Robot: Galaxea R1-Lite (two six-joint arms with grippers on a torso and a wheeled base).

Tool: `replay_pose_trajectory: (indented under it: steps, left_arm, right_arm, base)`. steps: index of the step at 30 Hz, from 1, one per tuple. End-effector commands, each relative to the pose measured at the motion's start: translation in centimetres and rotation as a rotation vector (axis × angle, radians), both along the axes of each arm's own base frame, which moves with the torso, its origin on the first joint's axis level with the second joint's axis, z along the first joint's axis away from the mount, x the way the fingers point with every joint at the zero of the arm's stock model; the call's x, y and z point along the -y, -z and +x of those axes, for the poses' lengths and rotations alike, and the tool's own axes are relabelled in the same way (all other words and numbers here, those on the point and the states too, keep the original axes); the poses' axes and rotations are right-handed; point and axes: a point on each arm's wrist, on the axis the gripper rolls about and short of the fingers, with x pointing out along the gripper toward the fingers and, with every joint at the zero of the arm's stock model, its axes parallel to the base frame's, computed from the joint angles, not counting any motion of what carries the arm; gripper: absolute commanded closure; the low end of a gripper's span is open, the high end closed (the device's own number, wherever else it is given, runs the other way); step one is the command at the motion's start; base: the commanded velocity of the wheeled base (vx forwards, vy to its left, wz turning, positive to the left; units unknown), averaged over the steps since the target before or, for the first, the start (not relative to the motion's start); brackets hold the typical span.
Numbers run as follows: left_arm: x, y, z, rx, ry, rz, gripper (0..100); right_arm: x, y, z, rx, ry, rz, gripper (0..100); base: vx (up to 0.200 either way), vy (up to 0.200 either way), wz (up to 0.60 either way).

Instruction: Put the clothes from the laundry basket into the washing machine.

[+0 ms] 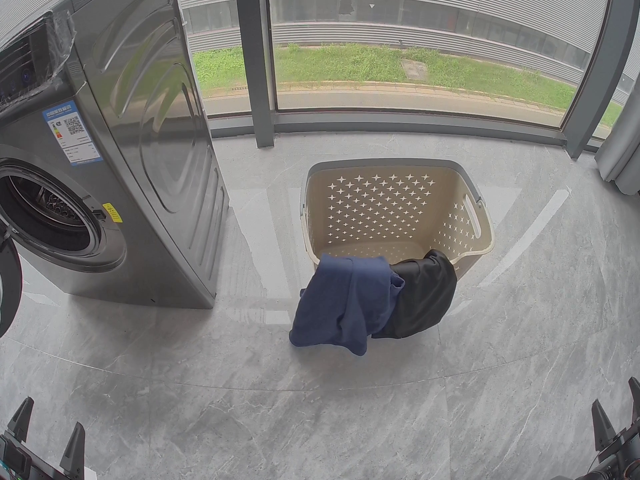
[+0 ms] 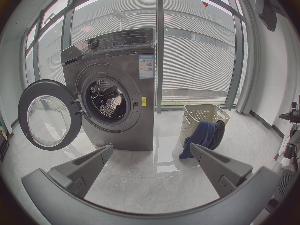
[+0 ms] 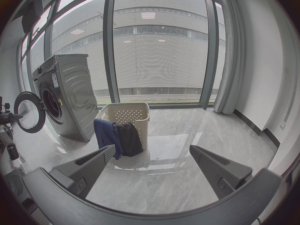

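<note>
2 garments hang over the near rim of the laundry basket (image 1: 393,167): a blue garment (image 1: 343,301) on the side toward the washing machine (image 1: 153,135), and a black garment (image 1: 423,295) just beside it, the 2 touching where they meet; both drape down the basket's outer wall, and the blue one's lower edge reaches about to the floor (image 1: 333,421). The basket is beige with star-shaped holes and stands upright on grey stone tiles, apart from the machine and to its right in the head view; the machine's round door (image 2: 48,114) is swung wide open, and the metal drum (image 2: 107,102) shows inside. The left gripper (image 2: 150,147) sits low and well short of the basket, its 2 fingers spread and holding nothing; the right gripper (image 3: 151,147) is likewise low, spread and empty. Behind the basket runs a tall window (image 1: 413,35), with a pale curtain (image 1: 623,148) at its right end.
</note>
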Motion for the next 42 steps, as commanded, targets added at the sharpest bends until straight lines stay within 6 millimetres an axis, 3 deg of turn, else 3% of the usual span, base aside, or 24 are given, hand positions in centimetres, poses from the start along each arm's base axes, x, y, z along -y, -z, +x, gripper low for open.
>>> replay_pose_trajectory:
  steps: [1,6,12,14,15,17,21,24,28,30,34,42]
  left_arm:
    - [0.0,0.5,0.0,-0.006,-0.001,0.0,0]
    - [0.0,0.5,0.1,-0.008,-0.002,0.0,0]
    - [0.0,0.5,0.1,-0.008,-0.002,0.0,0]
    - [0.0,0.5,0.1,-0.008,-0.001,-0.001,0]
    - [0.0,0.5,0.1,-0.008,-0.001,0.0,0]
    - [0.0,0.5,0.1,-0.008,-0.001,0.0,0]
    - [0.0,0.5,0.1,-0.008,-0.001,0.0,0]
    - [0.0,0.5,0.1,-0.008,-0.001,0.0,0]
    - [0.0,0.5,0.1,-0.008,-0.001,0.0,0]
    - [0.0,0.5,0.1,-0.008,-0.001,0.0,0]
    - [0.0,0.5,0.1,-0.008,-0.001,0.0,0]
    - [0.0,0.5,0.1,-0.008,-0.001,-0.006,0]
  right_arm:
    - [0.0,0.4,0.0,0.003,-0.002,-0.002,0]
    - [0.0,0.4,0.0,0.003,-0.004,-0.002,0]
    - [0.0,0.3,-0.1,0.008,-0.01,-0.014,0]
    - [-0.1,-2.7,-0.9,0.103,-0.027,-0.009,0]
    - [-0.1,-5.2,-1.3,0.133,-0.033,-0.006,0]
    - [-0.1,-7.1,-0.7,0.109,-0.036,-0.003,0]
    - [-0.1,-7.2,1.5,-0.038,-0.061,0.003,0]
    - [-0.3,-5.8,4.2,-0.245,-0.121,0.054,0]
    - [-0.5,-5.7,7.5,-0.42,-0.194,0.085,0]
    - [-0.5,-5.7,9.2,-0.45,-0.21,0.088,0]
    - [-1.3,-5.3,14.4,-0.469,-0.26,0.089,0]
    - [-3.5,-3.6,19.0,-0.596,-0.315,0.123,0]
  base:
    - [0.2,0.0,0.0]
    - [0.2,0.0,0.0]
    - [0.0,0.0,0.0]
    - [0.0,0.0,0.0]
    - [0.0,0.0,0.0]
    - [0.0,0.0,0.0]
    - [0.15,0.0,0.0]
    - [0.133,0.0,0.0]
    - [0.0,0.0,0.0]
    - [0.0,0.0,0.0]
    - [0.0,0.0,0.0]
    - [0.0,0.0,0.0]
